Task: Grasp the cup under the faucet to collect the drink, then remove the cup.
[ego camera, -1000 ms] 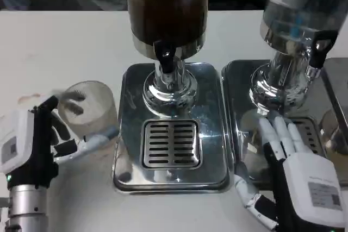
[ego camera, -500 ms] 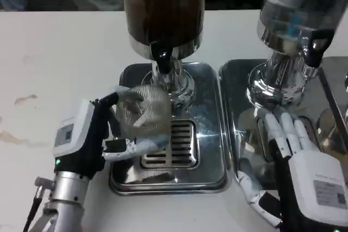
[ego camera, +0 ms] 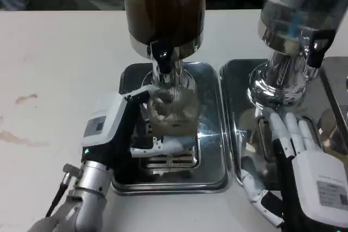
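Note:
A clear plastic cup (ego camera: pixel 173 108) stands upright on the steel drip tray (ego camera: pixel 212 150), right below the black faucet (ego camera: pixel 162 54) of the dispenser filled with dark drink (ego camera: pixel 163 4). My left hand (ego camera: pixel 122 134) grips the cup from its left side, thumb across the near wall. The cup looks empty. My right hand (ego camera: pixel 296 150) hovers with fingers spread over the neighbouring tray (ego camera: pixel 236 80), at the foot of the second dispenser (ego camera: pixel 296 31), holding nothing.
The slotted grate (ego camera: pixel 168 158) of the tray shows under my left hand. A second dispenser with clear liquid stands at the right. Brown stains (ego camera: pixel 24 99) mark the white table at the left, where the surface is bare.
My left hand has carried the cup rightward from the table's left onto the drip tray, ending under the faucet. The right hand has hardly moved. The camera shifted slightly.

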Motion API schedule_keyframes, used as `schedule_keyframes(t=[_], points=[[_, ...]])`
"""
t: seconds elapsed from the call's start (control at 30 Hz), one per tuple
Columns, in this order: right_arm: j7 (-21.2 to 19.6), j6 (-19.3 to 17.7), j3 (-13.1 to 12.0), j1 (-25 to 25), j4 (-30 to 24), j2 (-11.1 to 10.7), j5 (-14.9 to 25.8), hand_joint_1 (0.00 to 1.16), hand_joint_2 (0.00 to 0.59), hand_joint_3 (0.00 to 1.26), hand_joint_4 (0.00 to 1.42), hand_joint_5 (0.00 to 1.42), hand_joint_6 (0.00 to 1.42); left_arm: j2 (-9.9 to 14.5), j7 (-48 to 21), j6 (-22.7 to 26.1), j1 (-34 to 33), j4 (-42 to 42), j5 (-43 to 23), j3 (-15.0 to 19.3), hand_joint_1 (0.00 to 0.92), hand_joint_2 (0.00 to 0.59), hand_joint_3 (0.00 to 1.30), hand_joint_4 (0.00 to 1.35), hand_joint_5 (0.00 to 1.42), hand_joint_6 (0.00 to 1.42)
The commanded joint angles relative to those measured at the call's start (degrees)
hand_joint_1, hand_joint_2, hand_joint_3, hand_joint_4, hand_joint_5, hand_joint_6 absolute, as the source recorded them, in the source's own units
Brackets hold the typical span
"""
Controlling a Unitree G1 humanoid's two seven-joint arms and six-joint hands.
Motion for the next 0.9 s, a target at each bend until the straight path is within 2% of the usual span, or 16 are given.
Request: schedule_keyframes(t=[0.03, 0.4, 0.47, 0.53, 0.6, 0.67, 0.8, 0.9], points=[[-1.01, 0.63, -0.12, 0.73, -0.84, 0.56, -0.08, 0.37, 0.464, 0.08, 0.0, 0.04, 0.23, -0.57, 3.05, 1.26, -1.39, 0.8, 1.72, -1.74, 0.73, 0.0, 0.87, 1.01, 1.1, 1.25], [-1.09, 0.39, -0.28, 0.78, -0.71, 0.82, 0.22, 0.36, 0.464, 0.08, 0.0, 0.04, 0.23, 0.04, 3.35, 3.43, -1.24, 2.63, 1.66, -2.5, 0.757, 0.0, 0.88, 1.04, 1.11, 1.25], [-0.99, 0.35, -0.27, 0.65, -0.59, 0.78, 0.25, 0.36, 0.464, 0.08, 0.0, 0.04, 0.23, 0.21, 2.87, 3.83, -1.23, 2.9, 1.63, -2.7, 0.762, 0.0, 0.88, 1.03, 1.11, 1.26], [-0.93, 0.33, -0.24, 0.55, -0.52, 0.79, 0.27, 0.36, 0.464, 0.08, 0.0, 0.04, 0.23, 0.37, 2.58, 4.06, -1.12, 3.01, 1.55, -2.78, 0.753, 0.0, 0.82, 0.96, 1.04, 1.24], [-0.88, 0.26, -0.23, 0.47, -0.49, 0.77, 0.34, 0.36, 0.464, 0.08, 0.0, 0.04, 0.23, 0.53, 2.31, 4.18, -1.14, 2.99, 1.64, -3.0, 0.703, 0.0, 0.71, 0.83, 0.95, 1.12], [-0.85, 0.19, -0.24, 0.44, -0.46, 0.73, 0.43, 0.36, 0.464, 0.08, 0.0, 0.04, 0.23, 0.74, 2.2, 4.19, -1.22, 2.88, 1.86, -3.3, 0.591, 0.03, 0.57, 0.7, 0.89, 0.96], [-1.09, 0.05, -0.27, 0.32, -0.2, 0.83, 0.78, 0.36, 0.464, 0.08, 0.0, 0.04, 0.23, 1.39, 1.93, 2.71, -0.93, 2.31, 1.17, -2.88, 0.375, 0.033, 0.32, 0.42, 0.59, 0.58], [-1.21, -0.04, -0.09, 0.16, 0.05, 0.77, 1.01, 0.36, 0.46, 0.08, 0.0, 0.04, 0.23, 1.8, 1.77, 1.93, -0.63, 1.83, 0.71, -2.48, 0.33, 0.038, 0.28, 0.36, 0.53, 0.48]])
